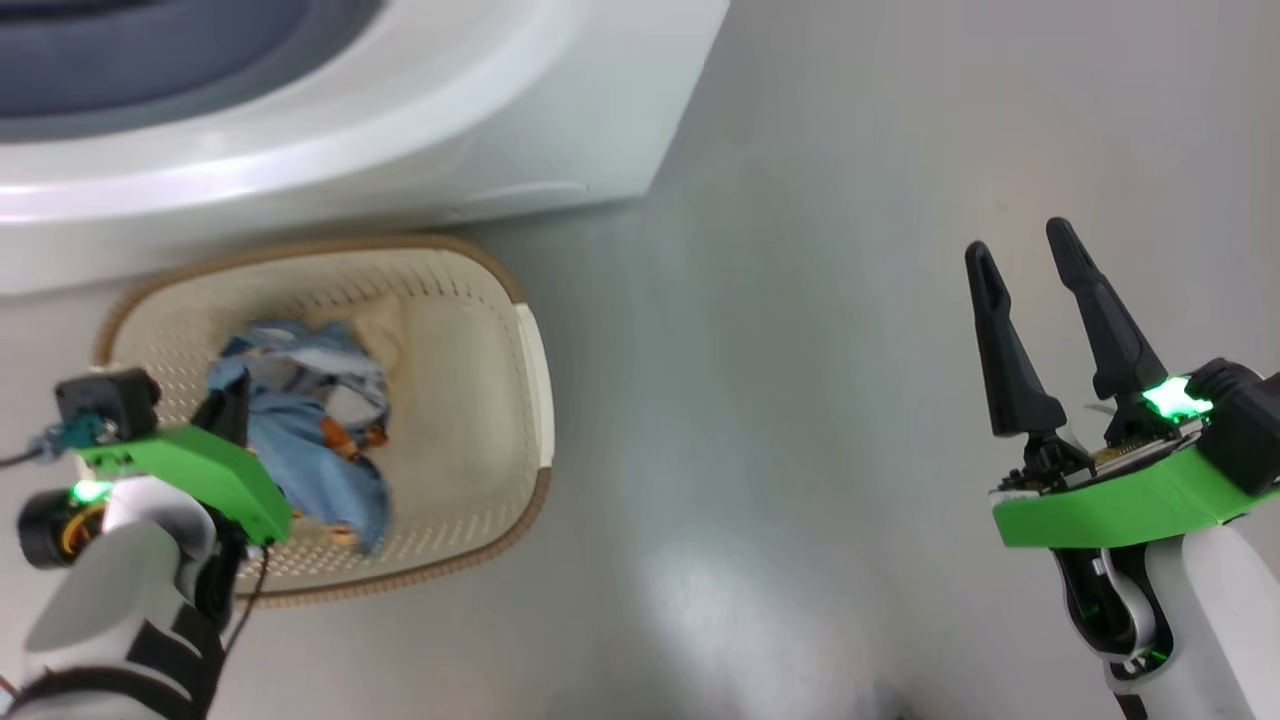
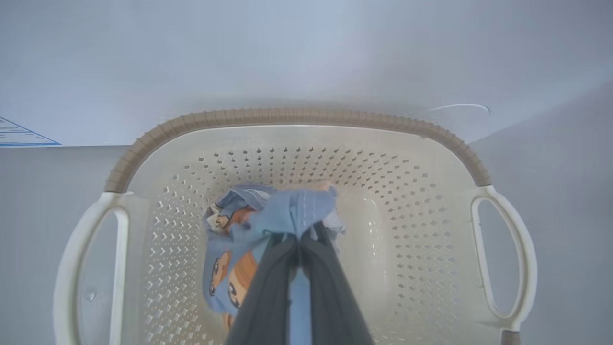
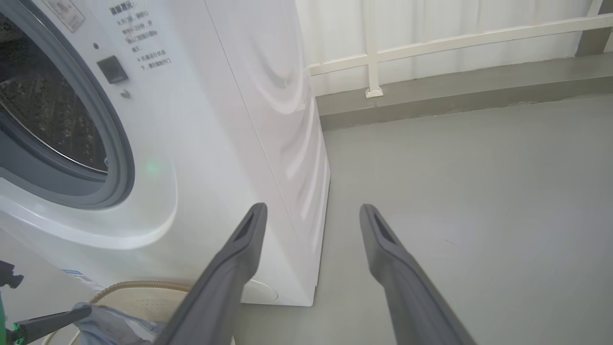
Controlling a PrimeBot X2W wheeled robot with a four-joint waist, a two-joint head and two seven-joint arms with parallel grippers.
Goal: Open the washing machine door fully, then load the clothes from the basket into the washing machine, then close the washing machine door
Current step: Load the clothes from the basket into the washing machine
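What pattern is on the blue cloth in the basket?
Orange-brown cartoon bears on the light blue cloth, clearest in the left wrist view.

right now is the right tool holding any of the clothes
No, the right tool is open above the bare grey floor, its two dark fingers spread apart with nothing between them.

Smooth grey floor [image 3: 479,191], glossy, with a soft pale sheen of light in the head view. Along the far edge, a raised grey kerb [image 3: 455,84]. Above it, white rails [image 3: 479,42] against pale, vertically ribbed panelling [image 3: 431,19], brightly lit.
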